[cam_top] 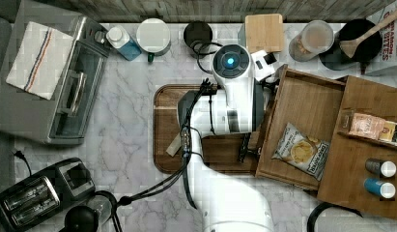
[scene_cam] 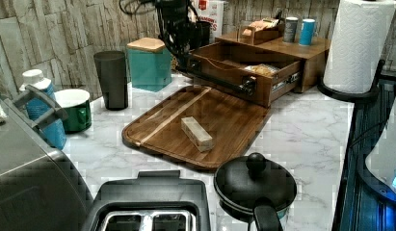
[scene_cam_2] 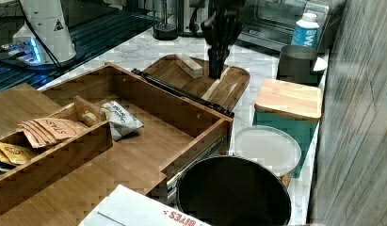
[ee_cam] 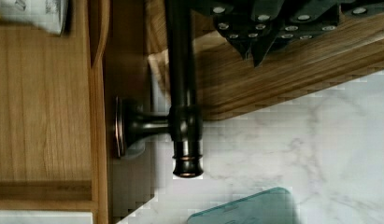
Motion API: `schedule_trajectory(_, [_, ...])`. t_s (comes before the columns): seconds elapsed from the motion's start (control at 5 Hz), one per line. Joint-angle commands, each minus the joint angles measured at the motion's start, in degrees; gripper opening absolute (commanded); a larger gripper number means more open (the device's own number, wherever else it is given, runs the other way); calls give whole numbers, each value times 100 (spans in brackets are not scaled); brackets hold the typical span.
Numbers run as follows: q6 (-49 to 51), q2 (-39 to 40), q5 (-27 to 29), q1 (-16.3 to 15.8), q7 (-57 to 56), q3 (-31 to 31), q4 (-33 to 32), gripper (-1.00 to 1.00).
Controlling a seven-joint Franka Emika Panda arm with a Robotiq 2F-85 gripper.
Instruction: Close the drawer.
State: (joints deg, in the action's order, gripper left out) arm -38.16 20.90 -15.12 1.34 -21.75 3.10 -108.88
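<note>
the white arm [cam_top: 232, 101] reaches from its base at the top view's bottom edge up toward the middle, its wrist bent downward. the dark gripper [scene_cam_2: 218, 59] points straight down in the right view. in the wrist view its fingers [ee_cam: 255, 35] sit close together.

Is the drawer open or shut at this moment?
Open. The drawer is pulled well out of the cabinet, its inside exposed with a chip bag lying in it, and its slide rail shows.
</note>
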Motion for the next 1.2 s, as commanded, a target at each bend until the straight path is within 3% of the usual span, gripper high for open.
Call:
schedule_trajectory(0.2, [-27, 118, 225, 246, -479, -43, 341, -100])
schedule_trajectory(0.4, [221, 151, 490, 473, -834, -44, 470, -100])
schedule_trajectory(1.0, [-253, -578, 357, 1158, -2068, 561, -469, -100])
schedule_trajectory(1.2, [-567, -557, 642, 1653, -2537, 712, -585, -100])
